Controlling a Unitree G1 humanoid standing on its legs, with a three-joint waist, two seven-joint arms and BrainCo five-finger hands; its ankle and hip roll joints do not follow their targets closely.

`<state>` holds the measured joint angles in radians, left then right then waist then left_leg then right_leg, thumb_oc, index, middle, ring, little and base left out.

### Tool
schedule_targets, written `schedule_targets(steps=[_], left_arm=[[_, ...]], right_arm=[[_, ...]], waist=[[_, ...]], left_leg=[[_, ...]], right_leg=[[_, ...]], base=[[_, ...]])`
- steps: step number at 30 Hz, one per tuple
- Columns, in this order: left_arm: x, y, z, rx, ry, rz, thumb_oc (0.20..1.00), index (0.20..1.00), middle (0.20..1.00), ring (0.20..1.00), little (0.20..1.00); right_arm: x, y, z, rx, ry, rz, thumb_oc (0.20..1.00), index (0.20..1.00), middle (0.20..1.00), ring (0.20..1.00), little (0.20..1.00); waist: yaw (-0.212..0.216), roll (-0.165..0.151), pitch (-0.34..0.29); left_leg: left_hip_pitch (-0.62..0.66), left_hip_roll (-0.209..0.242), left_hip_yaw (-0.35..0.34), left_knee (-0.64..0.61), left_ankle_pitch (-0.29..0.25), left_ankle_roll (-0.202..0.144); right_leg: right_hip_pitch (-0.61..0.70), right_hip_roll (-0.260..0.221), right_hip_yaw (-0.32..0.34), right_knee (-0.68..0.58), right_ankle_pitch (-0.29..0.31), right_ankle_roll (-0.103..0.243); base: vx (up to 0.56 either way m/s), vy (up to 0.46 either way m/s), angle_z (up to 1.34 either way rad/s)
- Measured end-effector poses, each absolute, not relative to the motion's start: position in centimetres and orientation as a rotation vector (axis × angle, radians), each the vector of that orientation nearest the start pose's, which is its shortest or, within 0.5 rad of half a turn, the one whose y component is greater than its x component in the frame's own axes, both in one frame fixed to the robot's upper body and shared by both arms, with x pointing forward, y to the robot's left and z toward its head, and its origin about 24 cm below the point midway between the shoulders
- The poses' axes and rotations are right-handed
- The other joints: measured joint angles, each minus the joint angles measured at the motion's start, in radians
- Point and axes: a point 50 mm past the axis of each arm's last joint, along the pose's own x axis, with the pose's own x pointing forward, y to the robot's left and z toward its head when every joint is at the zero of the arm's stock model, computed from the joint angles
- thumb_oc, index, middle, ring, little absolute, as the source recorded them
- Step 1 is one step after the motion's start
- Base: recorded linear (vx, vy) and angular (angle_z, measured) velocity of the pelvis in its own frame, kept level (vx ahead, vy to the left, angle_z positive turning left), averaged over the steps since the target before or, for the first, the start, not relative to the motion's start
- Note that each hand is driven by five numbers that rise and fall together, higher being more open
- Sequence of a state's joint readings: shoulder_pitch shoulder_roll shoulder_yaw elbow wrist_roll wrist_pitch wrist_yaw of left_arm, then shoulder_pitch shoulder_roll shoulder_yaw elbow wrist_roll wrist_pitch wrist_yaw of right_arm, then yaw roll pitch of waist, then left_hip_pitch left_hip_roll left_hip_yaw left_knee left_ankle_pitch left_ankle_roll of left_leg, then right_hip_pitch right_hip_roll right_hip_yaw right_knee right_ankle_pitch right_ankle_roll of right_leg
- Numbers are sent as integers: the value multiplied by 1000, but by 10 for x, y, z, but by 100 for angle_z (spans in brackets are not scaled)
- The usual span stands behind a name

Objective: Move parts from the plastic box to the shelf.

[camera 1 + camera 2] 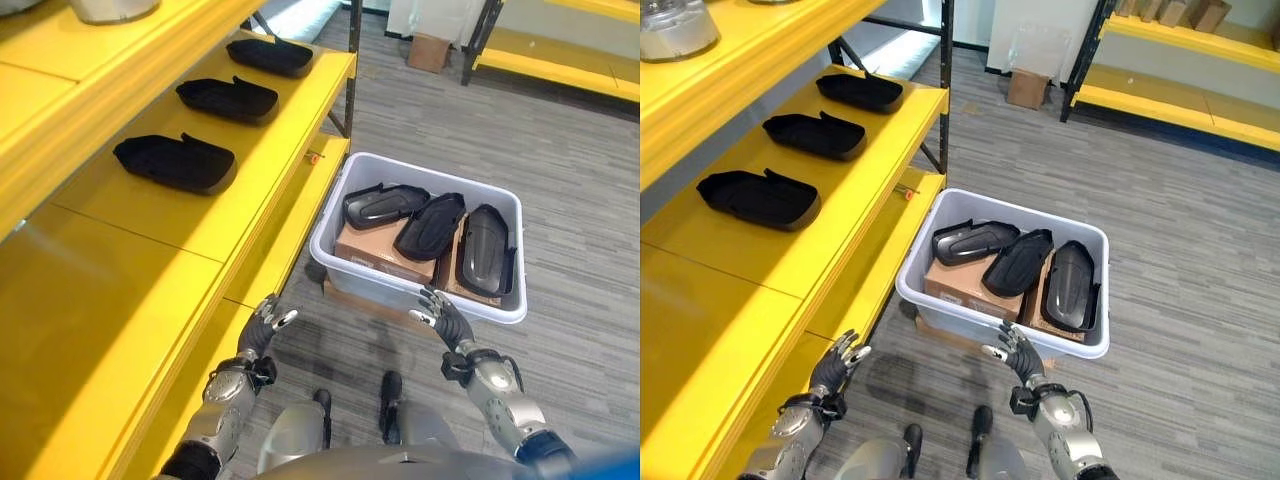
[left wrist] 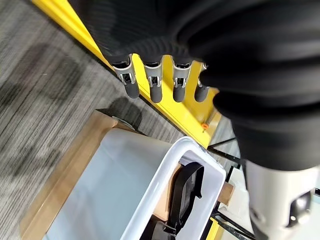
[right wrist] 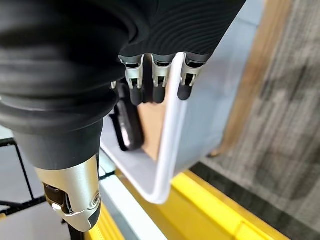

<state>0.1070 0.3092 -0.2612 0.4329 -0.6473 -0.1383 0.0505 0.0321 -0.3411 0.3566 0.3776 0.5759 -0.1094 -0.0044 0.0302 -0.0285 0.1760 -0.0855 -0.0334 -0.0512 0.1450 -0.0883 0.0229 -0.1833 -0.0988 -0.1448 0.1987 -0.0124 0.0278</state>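
Observation:
A pale plastic box point(image 1: 340, 205) sits on the floor by the yellow shelf point(image 1: 150, 260). Inside it three black moulded parts point(image 1: 432, 226) lie on cardboard boxes point(image 1: 375, 252). Three more black parts point(image 1: 175, 163) lie in a row on the shelf board. My left hand point(image 1: 264, 328) hovers open beside the shelf's front edge, short of the box. My right hand point(image 1: 442, 317) is open just before the box's near rim, fingers straight and empty. The right wrist view shows its fingertips point(image 3: 159, 92) over the box rim point(image 3: 167, 145).
A flat cardboard sheet point(image 2: 65, 175) lies under the box. A shelf upright point(image 1: 352, 70) stands beyond the box. More yellow racking point(image 1: 1180, 60) and a small carton point(image 1: 1027, 88) stand across the grey carpet floor point(image 1: 580, 170). Round silver objects rest on the upper shelf.

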Motion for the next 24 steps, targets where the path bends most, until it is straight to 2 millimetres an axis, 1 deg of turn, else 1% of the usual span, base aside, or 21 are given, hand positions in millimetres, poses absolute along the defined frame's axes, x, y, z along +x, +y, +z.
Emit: schedule_targets(steps=[1, 2, 4, 6, 7, 8, 9, 10, 11, 12, 13, 14, 15, 16, 17, 18, 19, 20, 21, 22, 24], left_arm=[[193, 195, -68, -258, 476, 77, 1000, 1000, 1000, 1000, 1000], [194, 197, -67, -248, 474, 73, 1000, 1000, 1000, 1000, 1000], [196, 200, -65, -246, 464, 77, 1000, 1000, 1000, 1000, 1000], [201, 197, -62, -254, 449, 71, 1000, 1000, 1000, 1000, 1000], [203, 195, -60, -264, 437, 65, 1000, 1000, 1000, 1000, 1000], [202, 192, -61, -275, 440, 63, 1000, 1000, 1000, 1000, 1000], [203, 192, -61, -275, 439, 61, 1000, 1000, 1000, 1000, 1000], [201, 193, -63, -270, 453, 64, 1000, 1000, 1000, 1000, 1000], [199, 195, -64, -268, 458, 74, 1000, 1000, 1000, 1000, 1000], [200, 196, -64, -268, 454, 75, 1000, 1000, 1000, 1000, 1000], [200, 196, -64, -268, 454, 75, 1000, 1000, 1000, 1000, 1000], [205, 196, -64, -262, 459, 77, 1000, 1000, 1000, 1000, 1000], [208, 194, -64, -264, 456, 73, 1000, 1000, 1000, 1000, 1000], [209, 191, -64, -266, 452, 67, 1000, 1000, 1000, 1000, 1000], [206, 188, -66, -273, 461, 65, 1000, 1000, 1000, 1000, 1000], [206, 183, -65, -282, 458, 50, 1000, 1000, 1000, 1000, 1000], [203, 179, -68, -281, 474, 39, 1000, 1000, 1000, 1000, 1000], [197, 179, -72, -285, 492, 43, 1000, 1000, 1000, 1000, 1000], [200, 184, -69, -273, 478, 51, 1000, 1000, 1000, 1000, 1000], [206, 187, -62, -261, 446, 44, 1000, 1000, 1000, 1000, 1000], [208, 194, -57, -234, 427, 42, 1000, 1000, 1000, 1000, 1000]], right_arm=[[215, -169, -49, 173, 412, 127, 1000, 1000, 1000, 1000, 1000], [217, -168, -48, 172, 407, 130, 1000, 1000, 1000, 1000, 1000], [222, -167, -44, 171, 387, 140, 1000, 1000, 1000, 1000, 1000], [221, -167, -45, 168, 390, 140, 1000, 1000, 1000, 1000, 1000], [222, -171, -40, 162, 371, 141, 1000, 1000, 1000, 1000, 1000], [223, -176, -35, 155, 348, 132, 1000, 1000, 1000, 1000, 1000], [223, -178, -34, 148, 344, 133, 1000, 1000, 1000, 1000, 1000], [222, -179, -32, 147, 335, 132, 1000, 1000, 1000, 1000, 1000], [222, -178, -28, 152, 319, 135, 1000, 1000, 1000, 1000, 1000], [224, -181, -24, 148, 300, 132, 1000, 1000, 1000, 1000, 1000], [224, -181, -24, 148, 300, 132, 1000, 1000, 1000, 1000, 1000], [227, -183, -19, 143, 273, 128, 1000, 1000, 1000, 1000, 1000], [228, -186, -17, 144, 264, 113, 1000, 1000, 1000, 1000, 1000], [228, -189, -16, 142, 253, 102, 1000, 1000, 1000, 1000, 1000], [230, -194, -12, 135, 236, 91, 1000, 1000, 1000, 1000, 1000], [230, -196, -7, 131, 218, 92, 1000, 1000, 1000, 1000, 1000], [230, -198, -2, 118, 199, 103, 1000, 1000, 1000, 1000, 1000], [228, -198, 1, 113, 187, 116, 1000, 1000, 1000, 1000, 1000], [226, -190, -2, 146, 191, 118, 1000, 1000, 1000, 1000, 1000], [223, -183, -3, 165, 195, 137, 1000, 1000, 1000, 1000, 1000], [223, -165, 4, 207, 160, 192, 1000, 1000, 1000, 1000, 1000]], waist=[[-3, -8, -5], [-11, -12, -7], [-21, -7, -2], [-20, -10, -2], [-21, -3, 7], [-11, 9, 17], [-10, 9, 17], [-20, 4, 19], [-20, -1, 16], [-36, -9, 25], [-36, -9, 25], [-48, 2, 24], [-52, 3, 28], [-57, 9, 28], [-67, 27, 31], [-75, 52, 27], [-74, 82, 21], [-79, 110, -1], [-88, 86, -6], [-94, 65, -9], [-92, 33, -11]], left_leg=[[23, -7, 3, -19, 3, 1], [36, -11, 9, -20, 3, 1], [24, -7, 18, 46, -7, -16], [-16, -6, 22, 191, -14, -24], [-88, 1, 17, 367, -20, -39], [-187, 10, 5, 548, 19, -44], [-217, 8, -28, 610, 41, -48], [-236, -3, -73, 619, 27, -44], [-231, 16, -105, 512, 15, -50], [-225, 85, -114, 384, 17, -55], [-225, 85, -114, 384, 17, -55], [-193, 213, -133, 158, 59, -118], [-161, 274, -139, 28, 76, -134], [-125, 307, -141, -87, 83, -133], [-98, 310, -148, -141, 85, -137], [-64, 284, -131, -146, 92, -127], [-23, 256, -92, -143, 98, -117], [21, 223, -87, -185, 153, -129], [44, 178, -69, -192, 181, -144], [47, 142, -60, -196, 179, -129], [51, 81, -31, -199, 174, -92]], right_leg=[[37, -8, 7, -26, 0, 0], [78, -5, 25, -72, -14, 8], [129, 14, 42, -133, -12, 5], [178, 9, 48, -163, -3, -1], [177, 19, 48, -149, -25, -24], [195, 40, 49, -143, -37, -51], [190, 44, 64, -130, -48, -67], [193, 43, 70, -133, -55, -65], [194, 44, 67, -144, -49, -72], [199, 48, 78, -148, -44, -62], [199, 48, 78, -148, -44, -62], [217, 66, 82, -167, -36, -46], [226, 67, 97, -163, -46, -37], [227, 64, 106, -155, -56, -31], [231, 56, 115, -147, -64, -21], [240, 40, 138, -154, -68, 5], [271, 25, 154, -185, -60, 30], [284, 9, 168, -198, -66, 57], [296, -33, 174, -199, -67, 79], [294, -70, 170, -200, -56, 90], [283, -136, 176, -195, -46, 103]], base=[[72, -194, -6], [68, -193, -13], [45, -148, -11], [30, -141, -13], [24, -31, -23], [75, -11, -32], [82, 19, -33], [163, 98, -27], [121, 70, -22], [180, 142, -17], [107, 129, -19], [169, 260, -19], [109, 192, -28], [191, 281, -27], [174, 236, -43], [173, 236, -56], [92, 174, -69], [89, 230, -48], [94, 299, -27], [56, 255, -11], [-3, 183, -27]])
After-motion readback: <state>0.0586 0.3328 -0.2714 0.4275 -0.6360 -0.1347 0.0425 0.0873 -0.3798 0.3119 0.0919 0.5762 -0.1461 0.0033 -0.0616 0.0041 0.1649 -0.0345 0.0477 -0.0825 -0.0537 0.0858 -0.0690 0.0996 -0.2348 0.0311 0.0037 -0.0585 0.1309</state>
